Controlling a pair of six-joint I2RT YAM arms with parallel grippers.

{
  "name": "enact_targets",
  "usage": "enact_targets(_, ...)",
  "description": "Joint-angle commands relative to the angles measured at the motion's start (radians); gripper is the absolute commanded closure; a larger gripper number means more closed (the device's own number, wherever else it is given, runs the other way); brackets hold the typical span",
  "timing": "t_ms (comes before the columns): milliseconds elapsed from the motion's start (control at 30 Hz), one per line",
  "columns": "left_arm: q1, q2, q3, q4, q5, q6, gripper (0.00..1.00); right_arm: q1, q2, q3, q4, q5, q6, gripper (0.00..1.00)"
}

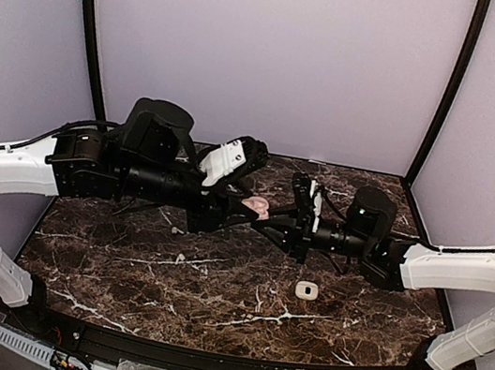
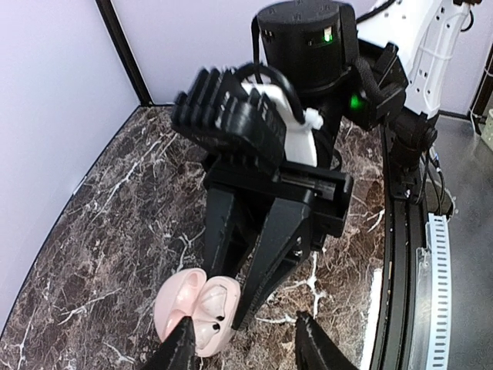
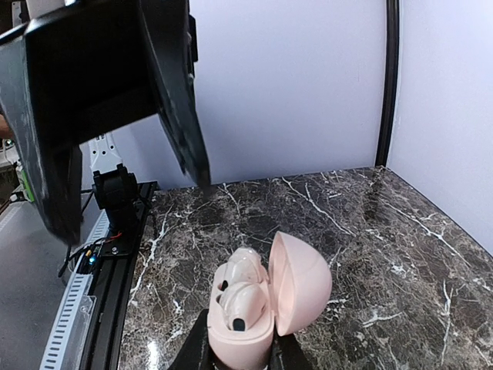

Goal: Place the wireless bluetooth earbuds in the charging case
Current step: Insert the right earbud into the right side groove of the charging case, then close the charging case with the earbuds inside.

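Right wrist, right gripper [image 3: 240, 353] clamping charging case [image 3: 254, 304]

No writing, brand, number or sign can be read in any of the three views. The pink case [image 3: 245, 308], the white case [image 1: 307, 290] and the table [image 1: 119, 268] show no legible marking.
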Motion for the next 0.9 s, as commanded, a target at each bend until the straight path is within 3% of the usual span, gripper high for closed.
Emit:
enact_targets(0, -0.004, -0.059, -0.017, 0.05, -0.005, -0.026, 0.61, -0.006, -0.025, -0.009, 0.069, -0.017, 0.013, 1.0)
enact_targets(167, -0.003, -0.054, -0.007, 0.042, -0.089, -0.041, 0.68, -0.006, -0.035, -0.013, 0.073, -0.04, 0.006, 1.0)
enact_targets(400, 0.009, -0.027, 0.014, 0.009, -0.086, -0.057, 0.63, -0.006, -0.04, -0.013, 0.08, -0.078, 0.005, 1.0)
enact_targets(467, 0.05, -0.037, 0.01, 0.01, 0.015, -0.092, 0.58, -0.006, -0.043, -0.018, 0.088, -0.103, 0.01, 1.0)
enact_targets(567, 0.116, -0.068, -0.013, 0.024, 0.295, -0.102, 0.46, -0.006, -0.045, -0.02, 0.093, -0.132, 0.017, 1.0)
enact_targets(633, 0.12, -0.09, -0.061, 0.058, 0.356, -0.08, 0.37, -0.006, -0.046, -0.021, 0.097, -0.144, 0.02, 1.0)
enact_targets(733, 0.12, -0.1, -0.096, 0.067, 0.367, -0.064, 0.15, -0.006, -0.048, -0.021, 0.111, -0.179, 0.032, 1.0)
enact_targets(867, 0.12, -0.07, -0.086, 0.033, 0.399, -0.048, 0.11, -0.004, -0.049, -0.019, 0.126, -0.203, 0.041, 1.0)
